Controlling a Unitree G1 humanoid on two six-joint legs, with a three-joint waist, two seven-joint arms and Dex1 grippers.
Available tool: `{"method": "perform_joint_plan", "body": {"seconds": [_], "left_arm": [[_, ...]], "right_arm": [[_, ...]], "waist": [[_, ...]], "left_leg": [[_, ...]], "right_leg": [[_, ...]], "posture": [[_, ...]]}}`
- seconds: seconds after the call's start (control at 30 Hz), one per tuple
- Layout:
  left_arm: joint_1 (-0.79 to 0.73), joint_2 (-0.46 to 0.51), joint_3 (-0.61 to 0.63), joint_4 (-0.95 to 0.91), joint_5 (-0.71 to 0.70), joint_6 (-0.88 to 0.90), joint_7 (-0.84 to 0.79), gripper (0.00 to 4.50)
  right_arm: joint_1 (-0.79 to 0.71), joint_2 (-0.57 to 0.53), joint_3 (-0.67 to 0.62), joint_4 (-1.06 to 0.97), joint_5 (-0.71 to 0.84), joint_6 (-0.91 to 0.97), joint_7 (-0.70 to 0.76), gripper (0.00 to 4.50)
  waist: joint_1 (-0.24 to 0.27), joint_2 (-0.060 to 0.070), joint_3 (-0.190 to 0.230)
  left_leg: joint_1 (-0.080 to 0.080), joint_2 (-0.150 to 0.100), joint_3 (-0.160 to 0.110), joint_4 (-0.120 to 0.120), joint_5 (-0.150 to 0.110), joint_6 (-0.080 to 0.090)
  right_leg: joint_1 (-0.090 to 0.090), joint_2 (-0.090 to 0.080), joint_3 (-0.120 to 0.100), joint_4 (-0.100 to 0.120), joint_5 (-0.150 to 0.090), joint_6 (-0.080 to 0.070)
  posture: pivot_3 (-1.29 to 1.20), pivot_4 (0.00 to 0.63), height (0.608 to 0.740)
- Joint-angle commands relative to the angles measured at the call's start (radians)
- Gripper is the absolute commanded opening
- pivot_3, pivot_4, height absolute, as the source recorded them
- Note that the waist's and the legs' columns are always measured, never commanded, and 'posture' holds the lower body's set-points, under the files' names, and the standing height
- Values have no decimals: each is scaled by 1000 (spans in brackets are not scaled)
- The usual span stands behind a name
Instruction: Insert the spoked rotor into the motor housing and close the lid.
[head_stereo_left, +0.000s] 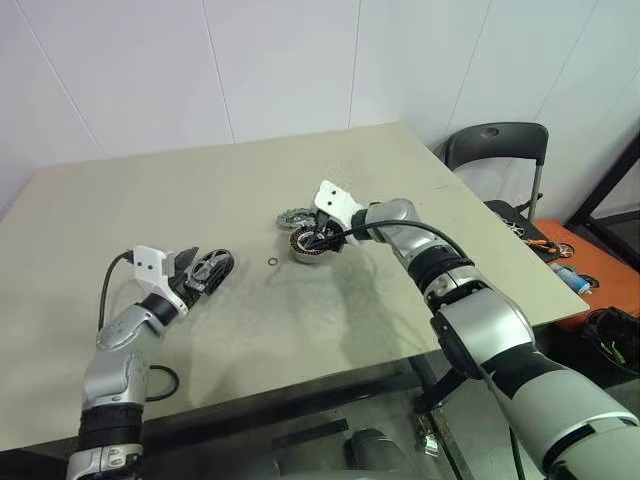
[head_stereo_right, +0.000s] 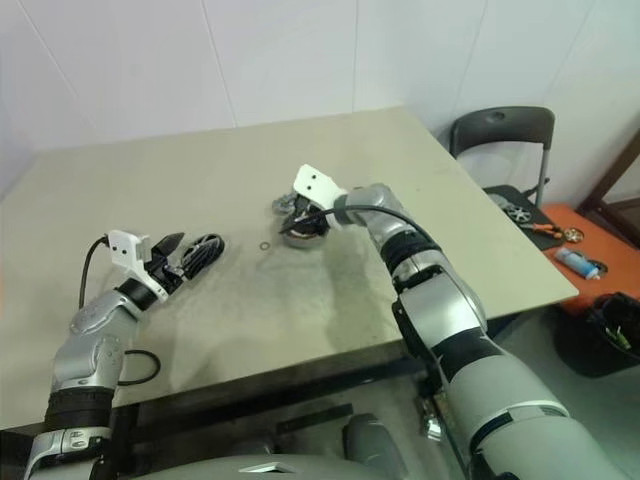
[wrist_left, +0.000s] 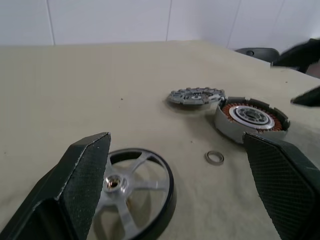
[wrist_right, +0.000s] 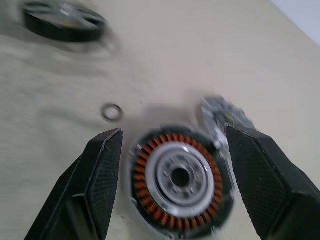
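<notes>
- The left pincer (wrist_left: 170, 200) stood apart, straddling the spoked rotor (wrist_left: 135, 187); it should close squarely across the rim.
- The right pincer (wrist_right: 172, 185) gaped over the motor housing (wrist_right: 180, 180).

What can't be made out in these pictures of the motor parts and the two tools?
- Rotor, left wrist view: near side hidden by the left tool finger.
- Lid, right wrist view: blurred, partly behind the housing.
- Small ring, head views: too small to identify.
- Right tool: contact with the housing unclear.

The lid (wrist_right: 223, 116) is blurred beside the right claw (wrist_right: 172, 150).
</notes>
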Motion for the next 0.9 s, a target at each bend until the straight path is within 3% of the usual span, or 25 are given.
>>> {"method": "perform_joint_plan", "body": {"seconds": [0.03,0.3,0.9], "left_arm": [[-1,13,33,-46,-16,-13,12,4476],[-11,6,20,-52,-9,-12,24,4476],[86,6,36,-127,-12,-5,57,4476]], "right_arm": [[-78,7,-36,-29,23,-30,106,3431],[-86,3,26,29,-90,-112,157,3431],[-53,38,89,173,-295,-92,-97,3431]], "waist": [[0,0,0],[1,0,0],[-1,0,0]], "left_leg": [[0,0,0,0,0,0],[2,0,0,0,0,0],[2,0,0,0,0,0]], "right_leg": [[0,0,0,0,0,0],[1,0,0,1,0,0],[1,0,0,2,0,0]], "posture": [[0,0,740],[0,0,740],[0,0,740]]}}
